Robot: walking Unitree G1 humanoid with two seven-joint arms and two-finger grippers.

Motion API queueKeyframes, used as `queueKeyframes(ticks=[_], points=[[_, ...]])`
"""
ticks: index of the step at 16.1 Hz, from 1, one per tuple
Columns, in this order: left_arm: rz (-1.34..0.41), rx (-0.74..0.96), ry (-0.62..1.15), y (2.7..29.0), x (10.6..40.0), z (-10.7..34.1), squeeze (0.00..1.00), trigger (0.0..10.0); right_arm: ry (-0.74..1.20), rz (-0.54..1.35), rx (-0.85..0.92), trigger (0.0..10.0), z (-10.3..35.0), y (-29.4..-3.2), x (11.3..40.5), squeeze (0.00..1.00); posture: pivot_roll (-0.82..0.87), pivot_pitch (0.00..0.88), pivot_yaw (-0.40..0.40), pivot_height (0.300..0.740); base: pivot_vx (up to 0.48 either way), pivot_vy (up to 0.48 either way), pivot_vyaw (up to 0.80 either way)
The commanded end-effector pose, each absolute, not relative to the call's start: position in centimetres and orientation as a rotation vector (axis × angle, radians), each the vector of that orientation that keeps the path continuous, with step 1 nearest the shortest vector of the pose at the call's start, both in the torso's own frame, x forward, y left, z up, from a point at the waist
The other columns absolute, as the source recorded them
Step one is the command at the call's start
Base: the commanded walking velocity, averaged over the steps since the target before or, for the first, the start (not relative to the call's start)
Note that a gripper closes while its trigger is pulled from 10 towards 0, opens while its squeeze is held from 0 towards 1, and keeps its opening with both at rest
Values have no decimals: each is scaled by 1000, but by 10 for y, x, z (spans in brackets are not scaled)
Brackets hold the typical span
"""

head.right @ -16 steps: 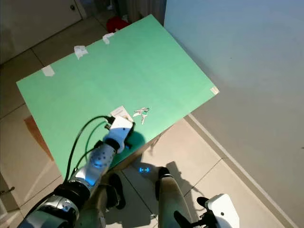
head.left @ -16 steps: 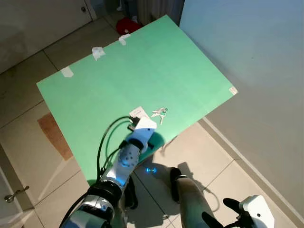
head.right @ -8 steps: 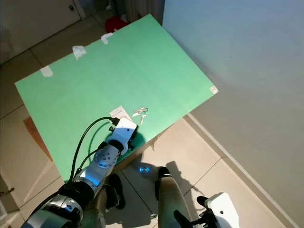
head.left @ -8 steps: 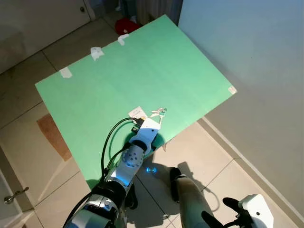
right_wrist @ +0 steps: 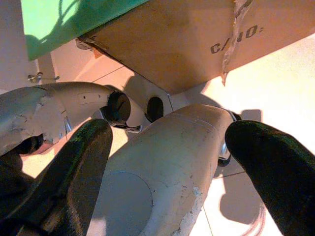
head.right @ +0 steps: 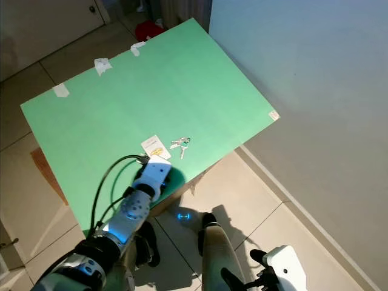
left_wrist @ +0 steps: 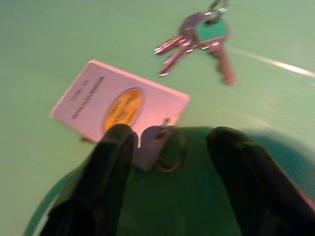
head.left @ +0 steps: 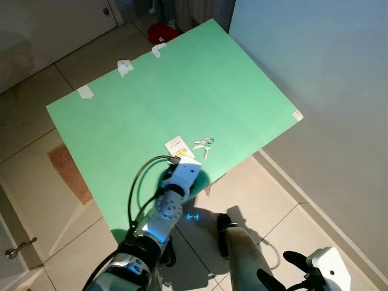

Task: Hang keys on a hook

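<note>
One bunch of keys (head.left: pixel 204 144) lies on the green counter (head.left: pixel 182 85) beside a white card (head.left: pixel 176 146). Left wrist view: left hand (left_wrist: pixel 170 162) spread, short of the keys. Right wrist view: right hand (right_wrist: pixel 172 162) spread, hanging idle.

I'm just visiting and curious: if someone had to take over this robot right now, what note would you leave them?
Left gripper: open, empty, low over the near edge of the green table, fingers pointing at the white card.
Right gripper: open, empty, arm hanging idle by the robot's leg.
Keys: lying flat on the table just beyond the card, apart from it, one with a green head. Nothing touches them.
Done: left arm brought close to the keys.
Left: reach past the card, pinch the keys, lift them, find a hook and hang them.
</note>
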State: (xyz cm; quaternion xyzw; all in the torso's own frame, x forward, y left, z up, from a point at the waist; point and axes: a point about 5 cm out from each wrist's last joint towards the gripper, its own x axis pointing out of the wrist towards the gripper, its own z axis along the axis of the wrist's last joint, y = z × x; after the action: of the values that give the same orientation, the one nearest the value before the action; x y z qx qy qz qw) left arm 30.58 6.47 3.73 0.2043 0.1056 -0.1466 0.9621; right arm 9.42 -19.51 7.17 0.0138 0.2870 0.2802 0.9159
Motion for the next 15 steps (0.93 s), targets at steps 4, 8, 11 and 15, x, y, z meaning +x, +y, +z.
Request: queueKeyframes(ticks=[4,8,11,15], points=[[-351,406,256,51,295,27,1000,10000,624,587,42,10000,72,-196,88,0,-476,390,-8,740,0,0,0],[-292,440,321,61,297,20,0,10000,632,587,45,10000,71,-195,87,0,-479,395,-4,740,0,0,0],[-289,435,326,60,295,19,0,10000,636,583,47,10000,70,-195,86,0,-477,393,1,740,0,0,0],[-269,455,328,62,295,19,0,10000,636,585,44,10000,72,-194,86,0,-475,393,0,740,0,0,0]])
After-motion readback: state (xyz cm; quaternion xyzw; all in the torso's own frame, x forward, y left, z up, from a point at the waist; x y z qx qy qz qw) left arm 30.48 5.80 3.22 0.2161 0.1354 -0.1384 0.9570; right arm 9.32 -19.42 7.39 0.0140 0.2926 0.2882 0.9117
